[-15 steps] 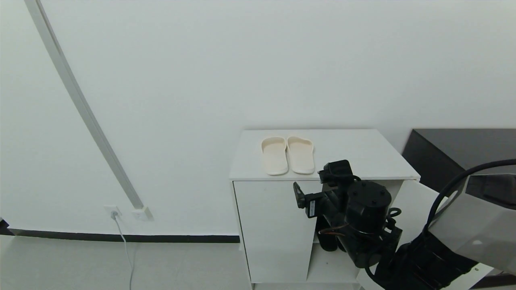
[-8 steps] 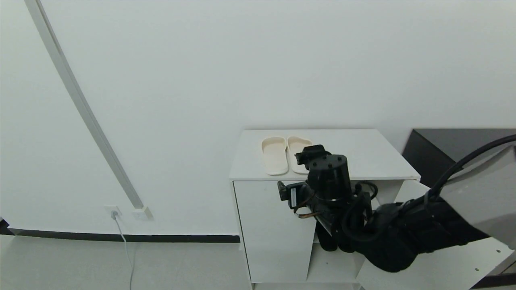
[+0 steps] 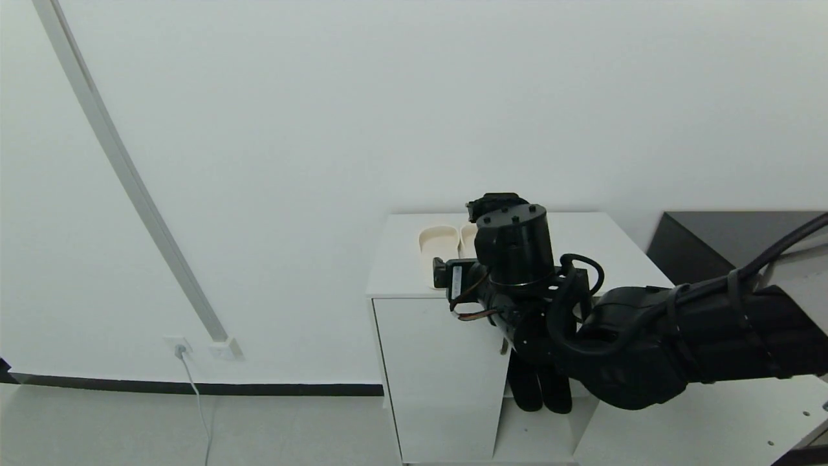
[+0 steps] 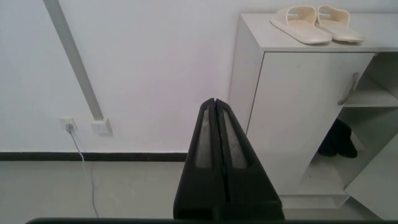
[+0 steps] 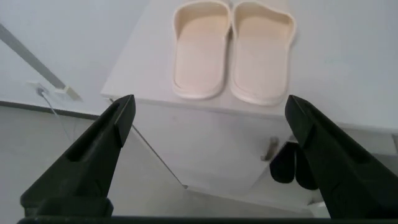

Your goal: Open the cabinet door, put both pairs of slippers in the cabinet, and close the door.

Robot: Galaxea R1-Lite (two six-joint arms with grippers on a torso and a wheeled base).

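Cabinet (image 4: 298,112) holds black slippers (image 4: 339,140) (cream pair (image 4: 317,22) atop).

A plain white wall (image 3: 323,116), evenly lit, takes up most of the head view. A pale grey trunking strip (image 3: 123,168) runs across it on a slant from the upper left corner down to a small white box (image 3: 224,349) at lower left. Just beside the box sits a wall socket (image 3: 177,345), with a white cable (image 3: 202,414) hanging from it to the light grey floor (image 3: 97,427). A black skirting band (image 3: 259,389) lines the wall's foot. At the right edge stands a dark, flat-topped piece of furniture (image 3: 737,236).
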